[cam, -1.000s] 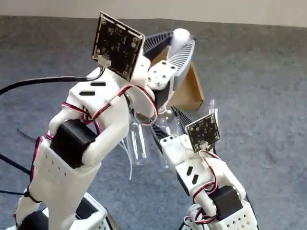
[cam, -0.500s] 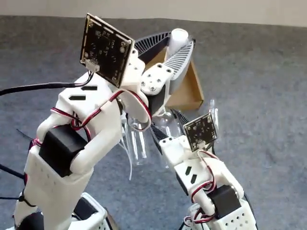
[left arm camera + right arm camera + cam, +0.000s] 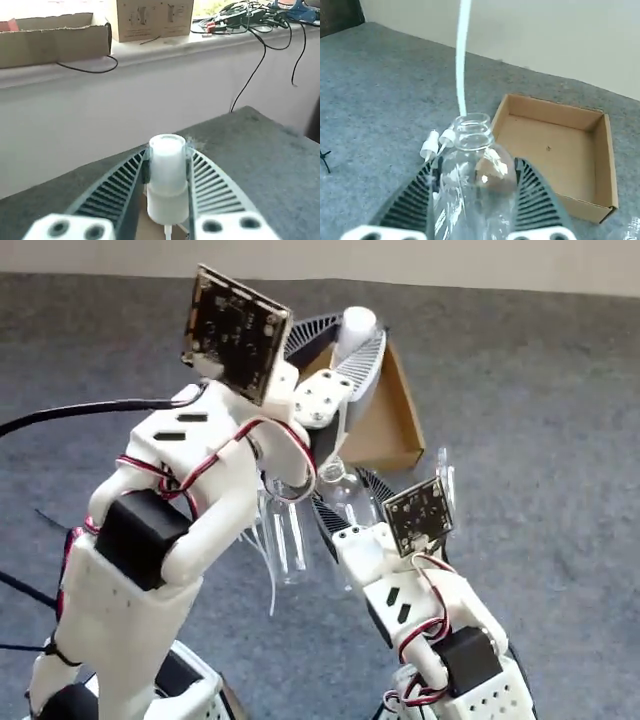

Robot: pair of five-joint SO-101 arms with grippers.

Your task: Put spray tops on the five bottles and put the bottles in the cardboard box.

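- My left claw (image 3: 167, 161) is raised well above the tabletop (image 3: 530, 390) and pinches a white spray top (image 3: 166, 175) by its sides, one ribbed finger on each flank.
- In the high view that same left claw (image 3: 352, 338) sits over the far part of the cardboard box (image 3: 388, 430), with the spray top (image 3: 357, 324) poking out past the fingertips.
- A thin white dip tube (image 3: 462, 60) hangs straight down from the spray top towards the bottle below.
- My right claw (image 3: 476, 170) is lower down and grips a clear bottle (image 3: 470, 195) around its body, a finger pressed on either side.
- The bottle stands upright in that grip, and its neck is open with no top on it.
- The tube's lower end meets the rim of the open neck from where I look; I cannot tell whether it has gone inside or hangs just behind.
- The cardboard box (image 3: 550, 145) lies flat on the tabletop (image 3: 380, 85) beyond the bottle, open side up, with nothing in the part I can see.
- Two loose spray tops (image 3: 430, 146) lie on the tabletop just beside the bottle, on the side away from the box.
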